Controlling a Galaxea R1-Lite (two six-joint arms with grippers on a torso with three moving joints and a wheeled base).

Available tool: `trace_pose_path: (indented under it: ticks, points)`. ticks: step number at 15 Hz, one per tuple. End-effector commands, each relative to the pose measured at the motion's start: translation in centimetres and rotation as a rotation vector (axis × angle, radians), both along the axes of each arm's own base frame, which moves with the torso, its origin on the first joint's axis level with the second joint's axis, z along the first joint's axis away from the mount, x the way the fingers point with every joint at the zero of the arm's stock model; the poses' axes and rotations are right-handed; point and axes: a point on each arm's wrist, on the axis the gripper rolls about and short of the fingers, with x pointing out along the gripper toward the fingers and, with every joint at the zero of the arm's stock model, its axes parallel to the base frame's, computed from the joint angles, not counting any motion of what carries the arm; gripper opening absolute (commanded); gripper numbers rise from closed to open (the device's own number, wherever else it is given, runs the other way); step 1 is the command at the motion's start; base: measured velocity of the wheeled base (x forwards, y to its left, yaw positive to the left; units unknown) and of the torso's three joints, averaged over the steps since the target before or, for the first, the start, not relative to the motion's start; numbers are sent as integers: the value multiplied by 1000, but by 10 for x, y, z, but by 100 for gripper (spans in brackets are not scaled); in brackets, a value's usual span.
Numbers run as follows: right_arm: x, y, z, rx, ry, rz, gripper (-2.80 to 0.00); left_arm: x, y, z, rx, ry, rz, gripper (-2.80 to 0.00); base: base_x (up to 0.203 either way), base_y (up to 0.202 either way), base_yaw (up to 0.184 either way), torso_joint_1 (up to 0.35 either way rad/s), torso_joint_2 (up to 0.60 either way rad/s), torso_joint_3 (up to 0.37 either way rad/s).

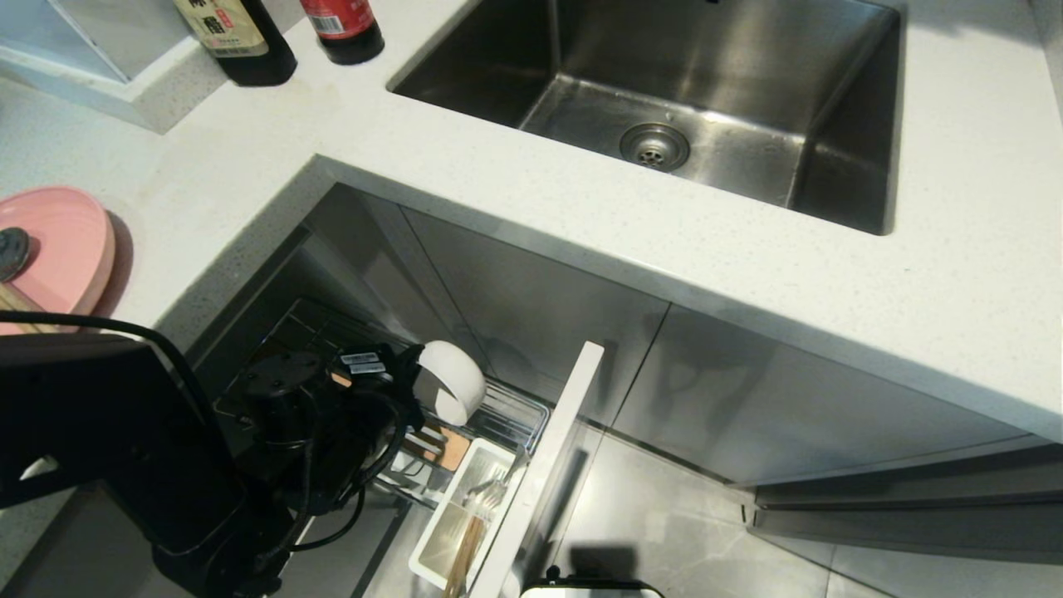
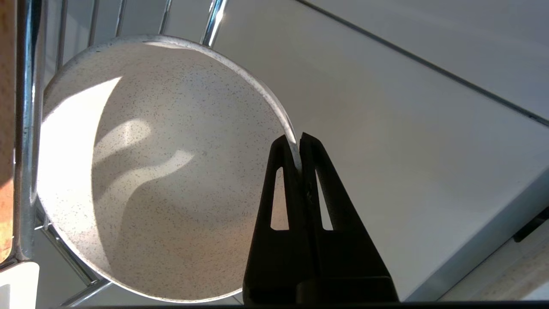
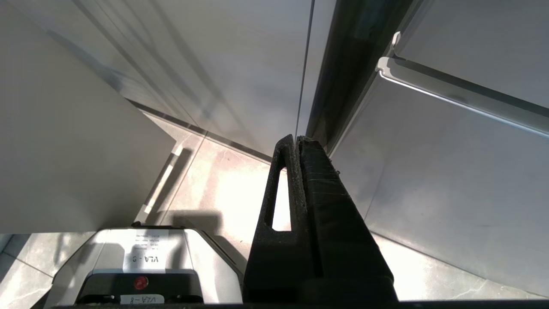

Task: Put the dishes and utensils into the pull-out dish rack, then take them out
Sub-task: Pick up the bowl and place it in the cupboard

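Observation:
My left gripper [image 2: 297, 139] is shut on the rim of the cream-white speckled bowl [image 2: 163, 171]. It holds the bowl [image 1: 453, 382] tipped on its side over the pull-out dish rack [image 1: 511, 415]. Whether the bowl touches the chrome wires I cannot tell. The rack has a tan wooden strip [image 1: 453, 448], a white utensil cup [image 1: 440, 531] and a pale front panel [image 1: 548, 465]. Light-wood sticks [image 1: 463, 556] stand in the cup. The pink plate [image 1: 62, 241] lies on the counter at far left, with a grey spoon head [image 1: 10, 253] and wooden chopstick ends [image 1: 17, 301] on it. My right gripper [image 3: 297, 138] is shut and empty, low over the floor.
A steel sink [image 1: 664, 100] is sunk into the white counter [image 1: 349, 124] behind the rack. Two dark bottles [image 1: 241, 41] [image 1: 345, 29] stand at the back left. Grey cabinet doors [image 1: 540, 307] close in the rack's far side. My own base [image 3: 141, 257] sits below the right arm.

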Motion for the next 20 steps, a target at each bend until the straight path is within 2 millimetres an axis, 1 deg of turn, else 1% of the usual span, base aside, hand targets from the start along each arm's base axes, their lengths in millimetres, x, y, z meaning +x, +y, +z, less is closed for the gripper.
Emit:
trace_pose_path:
  ticks: [1,7,8,12,14,15,17,18,20]
  points:
    - [0,0,0,0,2,1,-280,0,0,-1,-11,-1,1,-280,0,0,0,0,0,0]
    - [0,0,0,0,2,1,-280,0,0,-1,-11,0,1,-280,0,0,0,0,0,0]
    - [0,0,0,0,2,1,-280,0,0,-1,-11,0,0,0,0,0,0,0,0,0]
    - [0,0,0,0,2,1,-280,-7,2,2,-5,3,-7,0,0,0,0,0,0,0]
    - [0,0,0,0,2,1,-280,-18,1,3,5,12,-26,0,0,0,0,0,0,0]
    - [0,0,0,0,2,1,-280,-25,1,-1,32,29,-38,0,0,0,0,0,0,0]
    - [0,0,0,0,2,1,-280,-40,4,-2,76,50,-50,0,0,0,0,0,0,0]
    - [0,0,0,0,2,1,-280,-46,7,2,78,39,-48,0,0,0,0,0,0,0]
    - [0,0,0,0,2,1,-280,-58,13,23,65,-37,-36,0,0,0,0,0,0,0]
